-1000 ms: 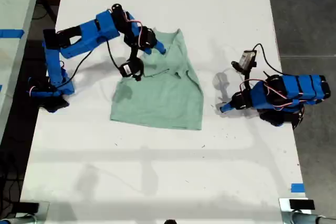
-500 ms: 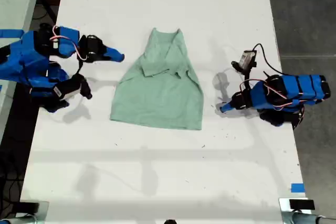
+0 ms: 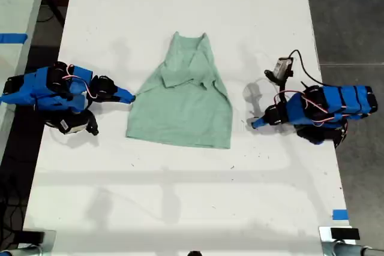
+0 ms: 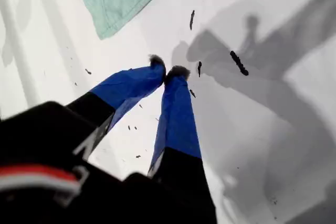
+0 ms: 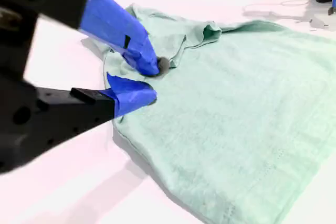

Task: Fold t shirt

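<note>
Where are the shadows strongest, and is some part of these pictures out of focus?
First wrist view: dark arm shadows lie on the table beyond my first claw. Second wrist view: my second claw, very near the lens, looks soft; the t shirt is clearer. Exterior view: even light, only faint shadows.

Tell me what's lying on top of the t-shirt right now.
On the pale mint-green cloth t-shirt, only its own sleeves are folded inward over the chest. Neither claw rests on it in the exterior view. What lies beneath those folds is covered.

The t shirt (image 3: 183,103) is showing soft, matt, wrinkled cloth; the table (image 3: 180,208) is looking smooth, possibly laminate.
</note>
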Controlling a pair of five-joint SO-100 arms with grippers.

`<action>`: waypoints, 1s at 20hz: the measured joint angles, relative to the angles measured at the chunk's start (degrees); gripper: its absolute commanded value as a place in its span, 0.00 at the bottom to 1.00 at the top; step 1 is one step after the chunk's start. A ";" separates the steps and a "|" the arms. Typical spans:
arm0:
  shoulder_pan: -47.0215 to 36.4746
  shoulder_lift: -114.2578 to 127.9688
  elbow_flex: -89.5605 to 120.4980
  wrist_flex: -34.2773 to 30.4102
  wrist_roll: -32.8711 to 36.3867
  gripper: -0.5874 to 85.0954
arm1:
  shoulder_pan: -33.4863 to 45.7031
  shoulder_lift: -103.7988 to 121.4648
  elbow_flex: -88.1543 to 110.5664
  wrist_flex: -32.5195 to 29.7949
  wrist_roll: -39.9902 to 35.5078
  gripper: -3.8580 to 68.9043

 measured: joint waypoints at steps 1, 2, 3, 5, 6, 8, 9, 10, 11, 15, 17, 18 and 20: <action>0.00 0.00 0.09 0.00 0.00 0.04 | 0.00 0.00 0.00 0.00 0.00 0.10; 0.00 0.00 0.09 0.00 0.00 0.04 | 0.00 0.00 0.00 0.00 0.00 0.10; 0.00 0.00 0.09 0.00 0.00 0.04 | 0.00 0.00 0.00 0.00 0.00 0.10; 0.00 0.00 0.09 0.00 0.00 0.04 | 0.00 0.00 0.00 0.00 0.00 0.10; 0.00 0.00 0.09 0.00 0.00 0.04 | 0.00 0.00 0.00 0.00 0.00 0.10; 0.26 0.00 0.09 0.00 0.00 0.04 | 0.00 0.00 0.00 0.00 0.00 0.10; 0.44 0.00 0.09 0.00 0.00 0.04 | 0.00 0.00 0.00 0.00 0.00 0.10; 0.53 0.00 0.09 0.00 0.00 0.04 | 0.00 0.00 0.00 0.00 0.00 0.10; 0.62 0.00 0.09 0.00 0.00 0.04 | 0.00 0.00 0.00 0.00 0.00 0.10; 0.62 0.00 0.09 0.00 0.00 0.05 | 0.00 0.00 0.00 0.00 0.00 0.10; 0.62 0.00 0.09 0.00 0.00 0.05 | 0.00 0.00 0.00 0.00 0.00 0.10; 0.62 0.00 0.09 0.00 0.00 0.05 | 0.00 0.00 0.00 0.00 0.00 0.10; 0.62 0.00 0.09 0.00 0.00 0.05 | 0.00 0.00 0.00 0.00 0.00 0.10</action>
